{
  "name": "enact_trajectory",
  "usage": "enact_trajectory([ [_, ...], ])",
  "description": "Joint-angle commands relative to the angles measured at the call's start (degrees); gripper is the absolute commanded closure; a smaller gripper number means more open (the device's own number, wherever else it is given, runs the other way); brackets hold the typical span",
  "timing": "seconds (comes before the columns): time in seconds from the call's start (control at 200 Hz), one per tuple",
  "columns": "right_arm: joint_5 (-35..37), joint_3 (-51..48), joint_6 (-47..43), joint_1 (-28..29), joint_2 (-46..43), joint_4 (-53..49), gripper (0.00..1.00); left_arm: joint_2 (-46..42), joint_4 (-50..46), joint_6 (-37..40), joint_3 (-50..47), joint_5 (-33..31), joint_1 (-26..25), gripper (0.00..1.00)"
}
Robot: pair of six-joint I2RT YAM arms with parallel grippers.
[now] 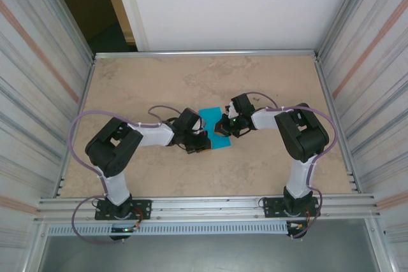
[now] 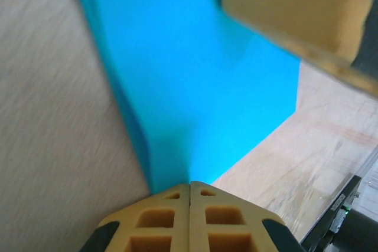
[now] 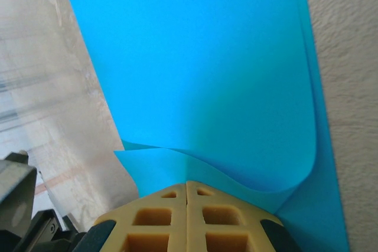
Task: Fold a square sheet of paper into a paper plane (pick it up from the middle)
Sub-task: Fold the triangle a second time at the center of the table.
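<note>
top view: the square sheet of paper (image 1: pixel 212 125) is lying near the middle of the surface (image 1: pixel 159 81), between the two arms. the left hand (image 1: pixel 199 143) is reaching in at its near left side, and the right hand (image 1: pixel 224 125) is coming in from the right. both are covering part of the sheet, so their fingertips are hard to make out from here.

left wrist view: the left hand (image 2: pixel 189 188) is pressing its yellow fingers together with no gap, pinching the sheet (image 2: pixel 195 87) at its near edge. the paper is running away from the fingertips, with a darker raised edge along its left side. the surface (image 2: pixel 47 116) is lying on both sides of it. a blurred tan block (image 2: pixel 295 10) is hanging over the sheet's upper right part.

right wrist view: the right hand (image 3: pixel 187 187) is also holding its fingers tight together, pinching the paper (image 3: pixel 201 69). just at the fingertips the sheet is curling over on the right, and two layers are showing on the left.
</note>
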Motion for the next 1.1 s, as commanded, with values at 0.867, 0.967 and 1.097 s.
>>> enact_trajectory([
  [0.867, 5.9, -1.5, 1.0, -0.4, 3.9, -6.6, 1.0, 3.9, -3.5, -2.2, 2.2, -1.7, 2.0, 0.99],
  [0.967, 5.5, -0.9, 0.8, -0.4, 3.0, -6.8, 1.0, 4.4, -4.4, -2.3, 2.0, -2.3, 1.8, 1.0],
  [1.097, 3.6, 1.4, -1.0, -0.7, -0.8, -7.3, 1.0, 4.2, -6.7, -1.7, 1.7, -3.8, 1.9, 1.0],
])
